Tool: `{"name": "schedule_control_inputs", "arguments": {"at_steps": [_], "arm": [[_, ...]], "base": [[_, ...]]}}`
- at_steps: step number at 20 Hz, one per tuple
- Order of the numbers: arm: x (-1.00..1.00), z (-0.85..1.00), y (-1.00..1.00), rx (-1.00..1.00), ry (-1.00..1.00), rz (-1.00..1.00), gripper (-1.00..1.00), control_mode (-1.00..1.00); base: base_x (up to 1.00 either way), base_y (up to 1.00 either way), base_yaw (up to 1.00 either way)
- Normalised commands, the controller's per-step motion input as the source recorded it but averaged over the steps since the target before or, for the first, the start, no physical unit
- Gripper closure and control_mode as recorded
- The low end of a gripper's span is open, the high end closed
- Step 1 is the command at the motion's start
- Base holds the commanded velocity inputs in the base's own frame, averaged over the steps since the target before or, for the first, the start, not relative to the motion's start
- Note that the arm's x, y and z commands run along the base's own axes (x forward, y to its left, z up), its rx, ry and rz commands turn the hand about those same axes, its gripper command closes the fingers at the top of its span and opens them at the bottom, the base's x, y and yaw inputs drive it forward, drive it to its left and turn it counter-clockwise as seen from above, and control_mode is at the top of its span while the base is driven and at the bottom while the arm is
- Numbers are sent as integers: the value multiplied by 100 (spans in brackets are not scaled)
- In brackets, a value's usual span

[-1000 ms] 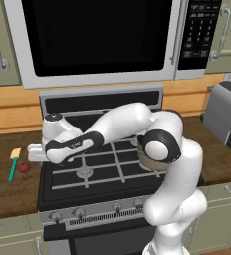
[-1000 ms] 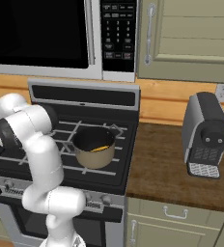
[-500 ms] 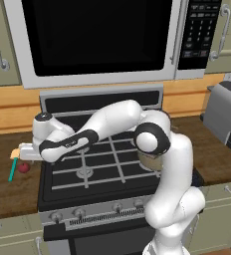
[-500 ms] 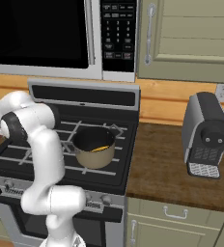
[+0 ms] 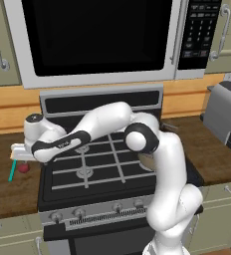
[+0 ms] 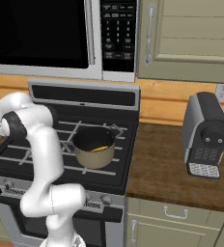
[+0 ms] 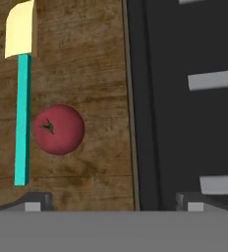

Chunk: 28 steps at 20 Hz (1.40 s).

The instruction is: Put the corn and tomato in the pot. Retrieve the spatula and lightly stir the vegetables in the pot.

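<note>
Wooden counter (image 7: 86, 59) left of stove (image 7: 185, 123). Gripper (image 7: 111, 199) spread wide, empty, hovering above. Tomato (image 7: 59, 129) left of jaw midline, just right of spatula (image 7: 21, 123) handle; spatula long axis vertical in frame. Corn (image 6: 100, 149) in pot (image 6: 93, 147). Likely shift left, then descend.

Wood-grain counter (image 7: 81, 54), brown and matt, with visible streaks; matt dark red skin on the tomato (image 7: 59, 129), smooth, beside the spatula (image 7: 21, 113) with its flat teal handle and pale, plastic-looking blade; black matt stove (image 5: 102, 167) top under dull grey metal grates. Tan pot (image 6: 93, 147) with a soft satin metal look and dark inside, a sliver of yellow-orange corn (image 6: 101, 149) within; glossy black microwave (image 5: 97, 37) door in a brushed silver frame; coffee machine (image 6: 205, 135) in smooth grey and black plastic; cabinets (image 6: 191, 38) painted matt olive-beige with metal-looking handles.
</note>
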Motion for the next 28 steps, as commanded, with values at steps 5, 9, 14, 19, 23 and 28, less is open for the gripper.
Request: {"name": "schedule_control_inputs", "arguments": {"at_steps": [5,9,14,19,23,28], "arm": [[18,-21,25,0,0,-2,-100,-100],[16,-21,17,0,0,-1,-100,-100],[16,-17,18,0,0,-1,-100,-100],[14,-19,11,0,0,0,-100,-100],[15,-15,10,0,0,0,-100,-100],[12,-14,9,0,0,0,-100,-100]], "base": [[0,0,0],[0,0,0],[0,0,0],[0,0,0],[0,0,0],[0,0,0]]}}
